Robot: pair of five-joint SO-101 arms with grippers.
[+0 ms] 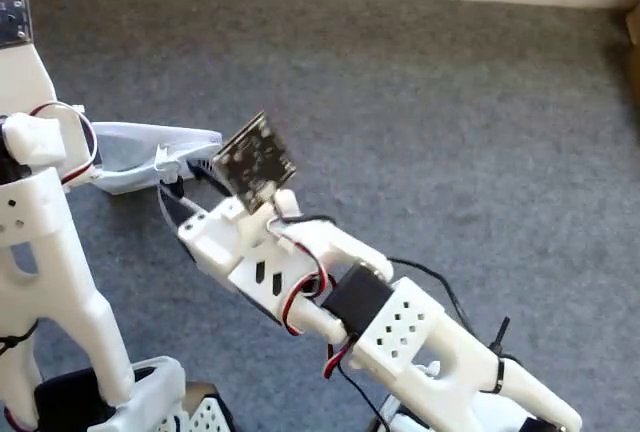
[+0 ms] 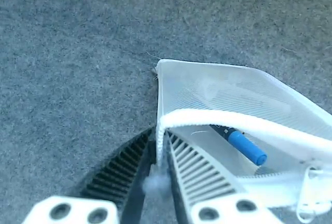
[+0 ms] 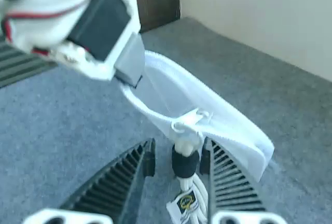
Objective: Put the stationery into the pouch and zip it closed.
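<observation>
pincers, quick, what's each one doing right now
left pincer: shut on the edge of the pouch
right pincer: open, straddling the zipper pull, not yet clamped on it

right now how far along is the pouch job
Done: a blue-capped pen lies inside the white mesh pouch. In hand: the left gripper is clamped on the pouch's end, and the right gripper sits open with the zipper pull cord between its fingers. Left: the pouch mouth gapes open, so the zip has yet to be closed.
</observation>
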